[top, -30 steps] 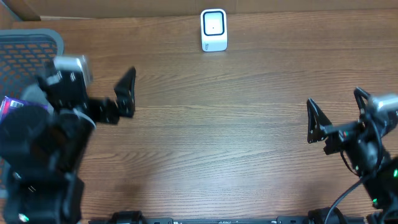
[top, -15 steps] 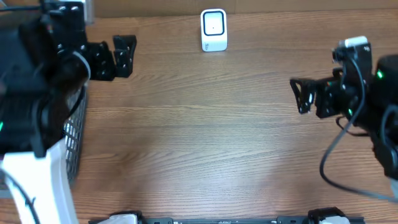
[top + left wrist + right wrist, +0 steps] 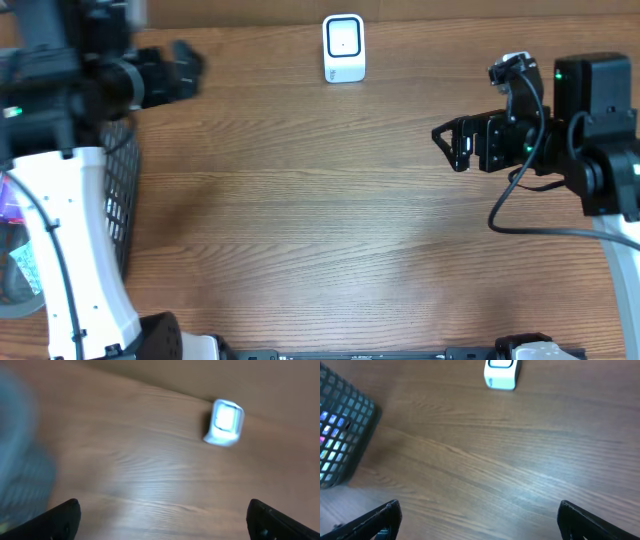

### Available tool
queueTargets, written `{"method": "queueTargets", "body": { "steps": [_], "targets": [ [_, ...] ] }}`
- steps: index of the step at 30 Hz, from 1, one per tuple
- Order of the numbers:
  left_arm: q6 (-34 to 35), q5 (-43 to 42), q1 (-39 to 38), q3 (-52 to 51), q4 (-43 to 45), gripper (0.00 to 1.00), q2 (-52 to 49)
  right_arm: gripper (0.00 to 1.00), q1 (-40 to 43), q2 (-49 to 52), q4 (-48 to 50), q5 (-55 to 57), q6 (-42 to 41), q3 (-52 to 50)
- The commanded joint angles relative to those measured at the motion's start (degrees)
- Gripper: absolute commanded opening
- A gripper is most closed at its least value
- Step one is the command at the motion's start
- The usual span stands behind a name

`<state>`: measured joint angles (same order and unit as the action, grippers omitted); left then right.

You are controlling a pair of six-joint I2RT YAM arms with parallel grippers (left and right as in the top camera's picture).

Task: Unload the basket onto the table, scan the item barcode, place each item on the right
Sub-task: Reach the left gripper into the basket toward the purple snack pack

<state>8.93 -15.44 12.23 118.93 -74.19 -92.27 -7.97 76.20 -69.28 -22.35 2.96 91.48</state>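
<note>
Brown wood-grain worktop (image 3: 320,240), overhead view. A white barcode scanner (image 3: 343,48) stands at the far edge, centre. Well to the scanner's left and nearer the viewer, a black mesh basket (image 3: 120,210) holds coloured packaged items (image 3: 331,435), largely hidden by the left arm. Left gripper (image 3: 185,70): jaws spread wide, empty, left of the scanner at about its level. Right gripper (image 3: 450,145): jaws spread wide, empty, right of the scanner and slightly nearer the viewer.

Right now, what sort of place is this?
Probably a mock shop checkout: a small white scanner stands on a wooden table, with a dark mesh basket holding colourful items at one side.
</note>
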Motion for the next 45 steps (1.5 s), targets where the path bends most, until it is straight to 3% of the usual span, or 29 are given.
{"method": "queueTargets", "body": {
  "steps": [1,5,10,16,24,38,45],
  "targets": [
    [9.25,-0.07,10.95,1.31,-1.70,0.96,0.79,1.00,-0.33,0.79,-0.31,-2.19,0.13,1.57],
    [9.55,0.76,18.12,1.31,-3.17,0.93,0.79,1.00,-0.33,1.18,0.07,-2.19,0.11,1.57],
    [10.47,10.71,21.55,1.27,-4.37,0.93,0.72,1.00,-0.33,1.18,0.46,-2.19,0.11,1.57],
    [12.55,24.30,21.62,1.22,-5.73,0.92,-2.62,1.00,-0.33,1.18,1.42,-2.19,0.11,1.53],
    [14.01,25.27,21.64,1.22,-6.62,0.89,-13.00,1.00,-0.33,1.18,1.57,-2.16,0.11,1.53],
    [28.70,40.57,21.62,1.22,-8.87,0.86,-27.52,1.00,-0.33,1.29,1.27,-0.61,0.35,1.53],
    [28.68,45.77,21.62,1.22,-3.56,0.89,-33.42,1.00,-0.33,1.57,1.62,0.42,0.39,1.53]
  ]
}}
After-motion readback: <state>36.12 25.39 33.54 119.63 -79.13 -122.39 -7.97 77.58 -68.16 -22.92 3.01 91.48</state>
